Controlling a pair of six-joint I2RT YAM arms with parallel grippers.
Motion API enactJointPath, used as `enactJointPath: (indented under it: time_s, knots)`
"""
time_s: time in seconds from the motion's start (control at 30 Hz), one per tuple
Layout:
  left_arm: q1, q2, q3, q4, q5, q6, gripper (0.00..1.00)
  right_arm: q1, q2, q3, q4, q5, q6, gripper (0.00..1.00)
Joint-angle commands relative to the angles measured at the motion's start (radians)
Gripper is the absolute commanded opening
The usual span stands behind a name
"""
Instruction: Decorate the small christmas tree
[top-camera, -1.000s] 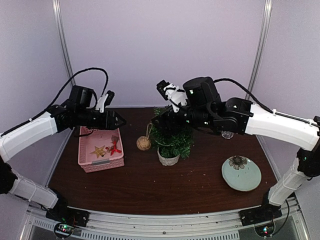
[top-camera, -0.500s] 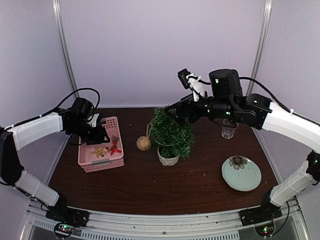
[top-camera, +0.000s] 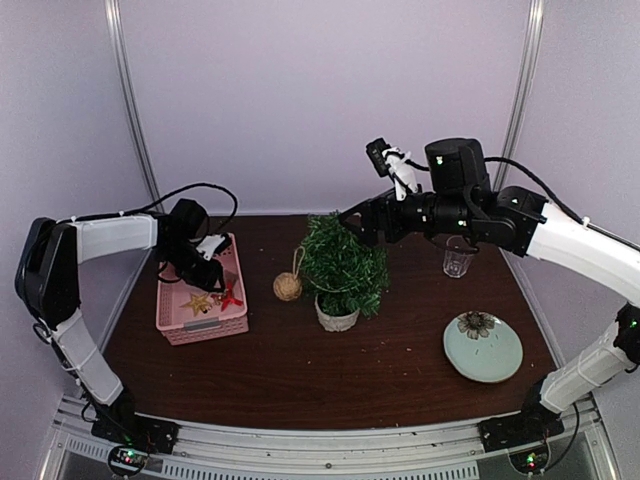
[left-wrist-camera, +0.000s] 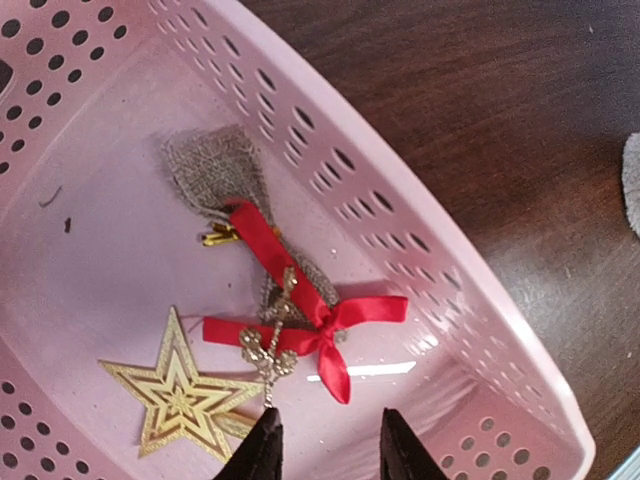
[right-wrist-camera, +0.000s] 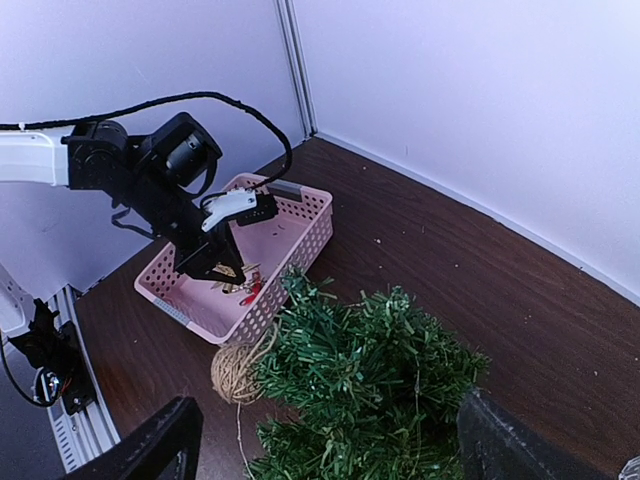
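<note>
Left gripper (left-wrist-camera: 330, 450), jaws narrowly parted and empty, hangs over the pink basket (left-wrist-camera: 480, 330), a red bow (left-wrist-camera: 320, 320) and gold star (left-wrist-camera: 185, 395) just beyond its tips; right gripper (right-wrist-camera: 330, 445) is spread wide, empty, the small christmas tree (right-wrist-camera: 370, 390) just beneath it

- The tree (top-camera: 343, 268) is placed on the table (top-camera: 330, 380), near its middle and a little toward the back.
- A twine ball (top-camera: 287, 287) is found just left of the tree.
- A basket (top-camera: 170, 318) is set left of the ball, near the table's left edge.
- In the basket a star (left-wrist-camera: 185, 395) and a bow (left-wrist-camera: 310, 325) are laid, the star to the left and close to the bow.
- A glass (top-camera: 458, 260) is placed right of the tree, toward the back.
- A plate (top-camera: 483, 346) is set in front of the glass, at the right.
- The left gripper (top-camera: 212, 278) is held over the inside of the basket, above the star and bow.
- The right gripper (top-camera: 352, 218) is held over the tree's top.
</note>
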Motion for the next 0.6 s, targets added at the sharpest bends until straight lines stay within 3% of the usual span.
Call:
enactJointPath:
  time_s: [0.0, 0.37, 0.57]
  knots:
    - [0.019, 0.063, 0.048, 0.003, -0.038, 0.143, 0.31, -0.006, -0.012, 0.009, -0.014, -0.011, 0.011, 0.91]
    - [0.024, 0.147, 0.038, 0.078, -0.038, 0.125, 0.25, -0.008, 0.001, 0.009, -0.007, -0.007, 0.024, 0.91]
    - [0.027, 0.195, 0.063, 0.09, -0.04, 0.122, 0.17, -0.009, 0.013, 0.017, -0.01, -0.009, 0.023, 0.91]
